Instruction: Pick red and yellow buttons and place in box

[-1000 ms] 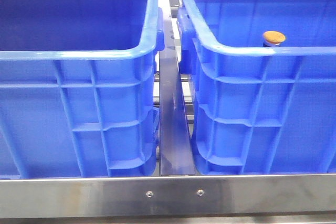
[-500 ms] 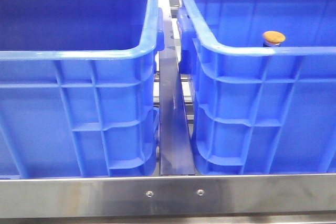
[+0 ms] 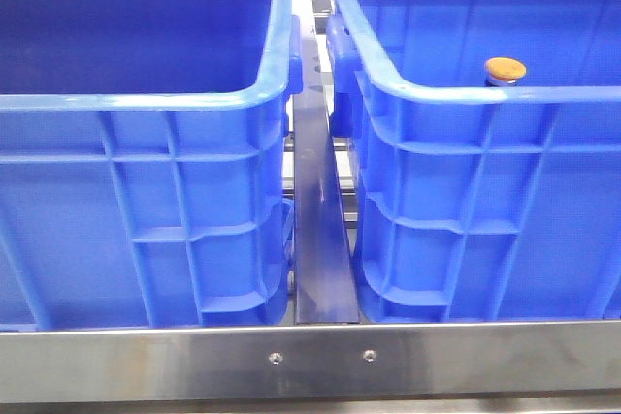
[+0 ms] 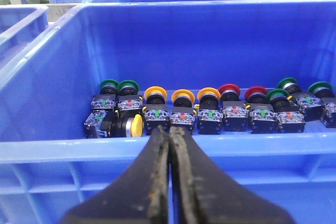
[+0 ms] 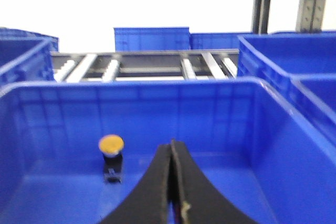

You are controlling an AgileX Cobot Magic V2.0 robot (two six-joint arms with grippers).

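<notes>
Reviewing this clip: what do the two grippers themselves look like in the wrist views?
Both look alike. The left gripper has two long black fingers that taper to a point, their inner edges worn and flecked with pale, yellowish scuffs. The right gripper shows the same black tapered fingers, with a small pale scuff low on the seam. No cables, markings or arm links appear in any view.

Two large blue ribbed plastic crates, left (image 3: 146, 201) and right (image 3: 485, 210), side by side; orange-yellow domed push button (image 3: 506, 70) inside right crate; steel front rail (image 3: 310, 364).
</notes>
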